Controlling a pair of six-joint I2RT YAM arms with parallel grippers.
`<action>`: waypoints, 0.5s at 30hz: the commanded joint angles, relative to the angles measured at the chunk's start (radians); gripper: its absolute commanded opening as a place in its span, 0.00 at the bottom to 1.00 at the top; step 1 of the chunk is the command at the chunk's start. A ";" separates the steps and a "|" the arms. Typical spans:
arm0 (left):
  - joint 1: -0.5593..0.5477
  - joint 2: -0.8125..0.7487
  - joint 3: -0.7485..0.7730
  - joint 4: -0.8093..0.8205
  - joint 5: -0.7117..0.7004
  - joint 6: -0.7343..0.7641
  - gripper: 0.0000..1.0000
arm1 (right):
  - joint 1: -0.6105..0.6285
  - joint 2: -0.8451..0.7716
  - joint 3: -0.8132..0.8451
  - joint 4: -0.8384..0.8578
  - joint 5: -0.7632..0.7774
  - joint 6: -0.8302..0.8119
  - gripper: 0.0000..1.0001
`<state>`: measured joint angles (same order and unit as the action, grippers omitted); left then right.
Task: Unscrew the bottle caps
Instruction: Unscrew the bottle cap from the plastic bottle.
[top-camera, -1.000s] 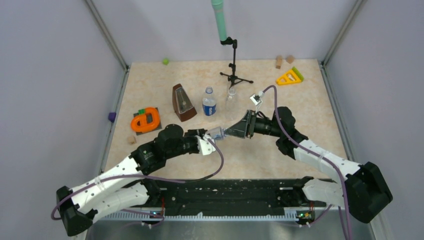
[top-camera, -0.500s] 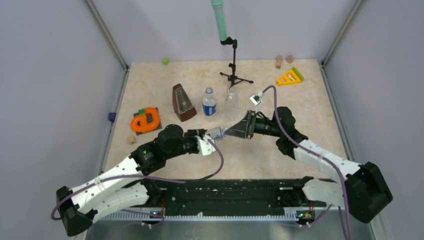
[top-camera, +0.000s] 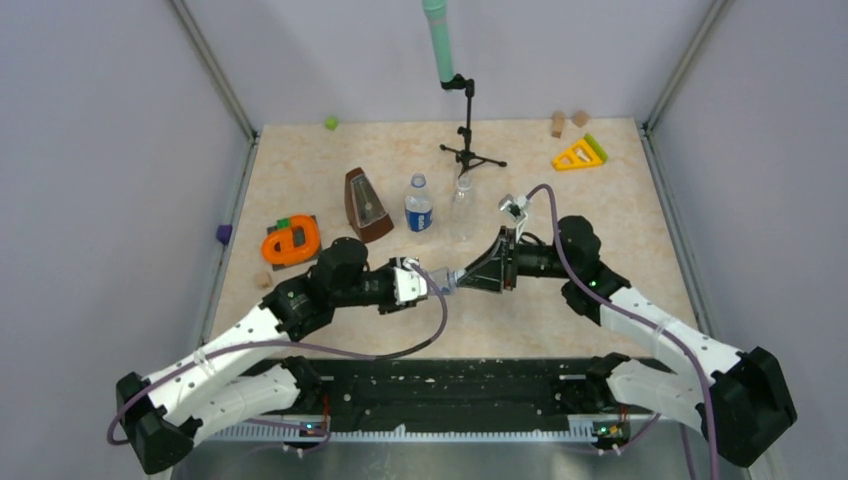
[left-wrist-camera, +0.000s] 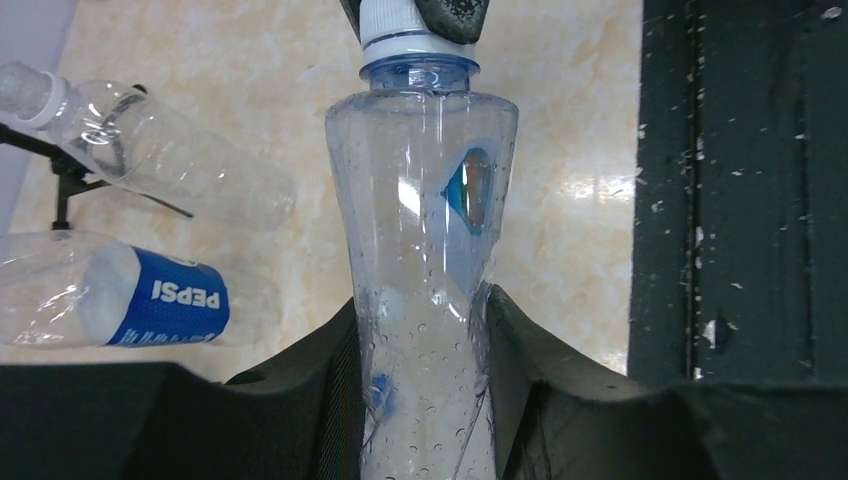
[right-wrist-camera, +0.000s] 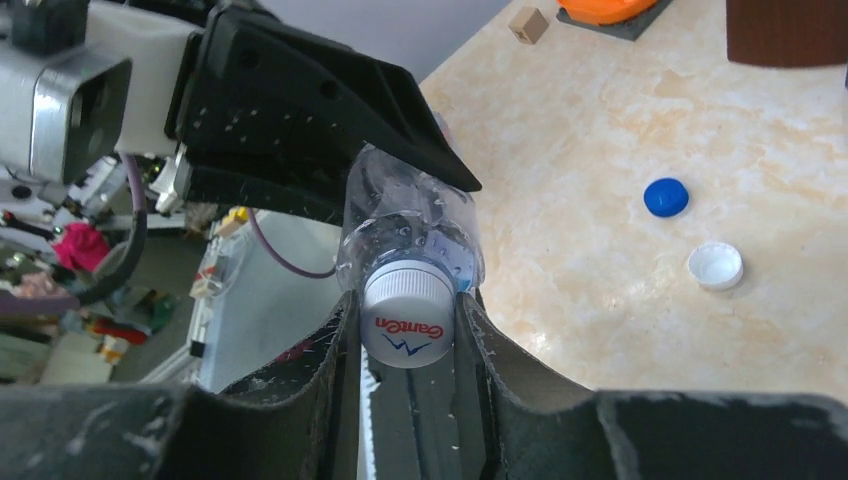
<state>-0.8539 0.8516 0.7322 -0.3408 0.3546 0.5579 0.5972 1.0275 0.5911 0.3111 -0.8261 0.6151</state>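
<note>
Bottle (left-wrist-camera: 420, 200) (bluish tint, droplets inside) hangs roughly level above the table (top-camera: 620, 210), spanning the gap betw. both arms, front of centre in top view. L gripper (left-wrist-camera: 425, 330) is clamped round the body, one pad each side, jaws only narrowly apart. R gripper (right-wrist-camera: 408, 310) is closed on the printed white cap (right-wrist-camera: 405, 318), which sits on the neck; fingers (right-wrist-camera: 325, 380) press its rim from both sides. Behind, two more bottles stand upright, just beside each other: Pepsi bottle (top-camera: 419, 207) at left, clear bottle (top-camera: 461, 205) at right. Loose on the tabletop, near each other but apart: blue cap (right-wrist-camera: 666, 197) and plain white cap (right-wrist-camera: 715, 266), the latter open side up. Whether the gripped cap is threaded tight, cannot tell.
</note>
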 joint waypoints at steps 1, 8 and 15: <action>0.052 0.025 0.089 0.048 0.270 -0.082 0.00 | 0.009 -0.047 0.039 0.013 -0.090 -0.156 0.05; 0.082 0.063 0.125 0.022 0.316 -0.119 0.00 | 0.009 -0.032 0.098 -0.110 -0.046 -0.238 0.35; 0.082 0.004 0.050 0.095 0.130 -0.088 0.00 | 0.009 -0.038 0.032 0.002 0.043 -0.100 0.46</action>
<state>-0.7673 0.9073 0.7975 -0.3634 0.5388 0.4644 0.5995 0.9932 0.6430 0.2241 -0.8406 0.4637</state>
